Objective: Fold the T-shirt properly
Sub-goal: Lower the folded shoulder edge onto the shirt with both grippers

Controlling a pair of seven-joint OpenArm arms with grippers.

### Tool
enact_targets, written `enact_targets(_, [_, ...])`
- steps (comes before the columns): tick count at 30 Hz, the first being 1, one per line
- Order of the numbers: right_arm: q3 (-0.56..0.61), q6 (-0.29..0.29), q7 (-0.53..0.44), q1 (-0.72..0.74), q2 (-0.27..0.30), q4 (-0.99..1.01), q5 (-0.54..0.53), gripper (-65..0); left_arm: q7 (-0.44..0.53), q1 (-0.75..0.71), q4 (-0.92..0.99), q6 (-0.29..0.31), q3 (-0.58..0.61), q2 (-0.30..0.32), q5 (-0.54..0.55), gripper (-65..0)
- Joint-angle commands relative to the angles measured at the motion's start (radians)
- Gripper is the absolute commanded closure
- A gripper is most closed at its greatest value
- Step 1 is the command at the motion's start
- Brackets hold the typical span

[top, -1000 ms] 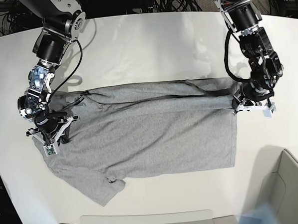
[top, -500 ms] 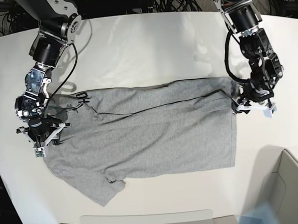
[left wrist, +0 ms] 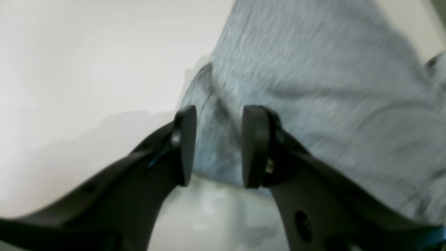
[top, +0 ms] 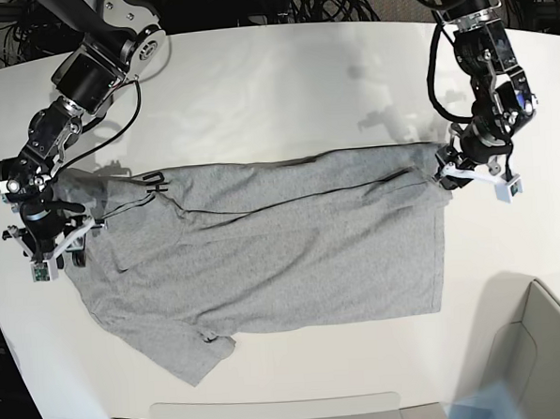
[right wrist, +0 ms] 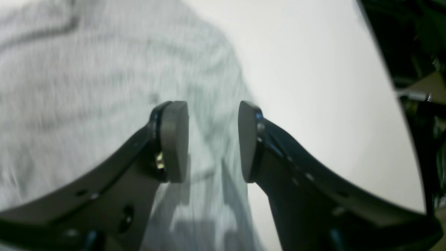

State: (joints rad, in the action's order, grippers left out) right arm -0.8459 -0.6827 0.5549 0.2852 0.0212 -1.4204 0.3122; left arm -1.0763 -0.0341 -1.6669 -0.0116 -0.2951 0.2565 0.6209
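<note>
Where T-shirt [top: 282, 247] lies half-folded, white table [top: 283, 87], cables [top: 316, 1] behind.

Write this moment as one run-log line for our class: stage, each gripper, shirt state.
stage: fold laid, shirt released | left gripper: open | right gripper: open | T-shirt: flat on table, one sleeve sticking out

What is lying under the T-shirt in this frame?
Only the white table shows around the T-shirt, which lies spread flat on it. A top strip is folded over the body. Anything beneath the fabric is covered and cannot be seen.
</note>
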Motion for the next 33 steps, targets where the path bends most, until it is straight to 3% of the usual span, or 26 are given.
enact_targets(1, [-0.005, -0.015, -0.008, 0.004, 0.01, -0.02, -0.011, -24.2, 0.032, 0.007, -0.008, 0.003, 0.03, 0.025, 0.011, -24.3])
enact_targets(5, [-0.005, -0.015, -0.011, -0.063, 0.01, -0.021, -0.015, -24.2, 0.11, 0.003, 0.084, -0.004, 0.104, 0.077, 0.011, -24.5])
enact_targets(13, [-0.075, -0.015, -0.011, -0.093, 0.012, -0.016, -0.017, -24.2, 0.152, 0.003, 0.193, -0.004, 0.109, 0.096, 0.011, -24.5])
enact_targets(19, [-0.085, -0.015, -0.011, -0.1, 0.012, -0.013, -0.017, -24.1, 0.141, 0.0, 0.199, 0.002, 0.116, 0.112, 0.011, -24.5])
enact_targets(24, [-0.085, -0.015, -0.011, -0.114, 0.012, 0.034, -0.017, -24.1, 0.132, 0.004, 0.244, 0.003, 0.242, 0.114, 0.011, -24.4])
enact_targets(28, [-0.085, -0.015, -0.011, -0.119, 0.012, 0.072, -0.017, -24.1, 0.137, 0.003, 0.265, 0.003, 0.277, 0.109, 0.011, -23.7])
enact_targets(31, [-0.085, -0.015, -0.011, -0.12, 0.015, 0.103, -0.012, -24.0, 0.137, 0.006, 0.288, 0.002, 0.276, 0.108, 0.011, -17.4])
enact_targets(33, [-0.085, -0.015, -0.011, -0.122, 0.041, 0.134, -0.011, -23.8, 0.137, 0.009, 0.31, -0.003, 0.276, 0.108, 0.012, -9.6])
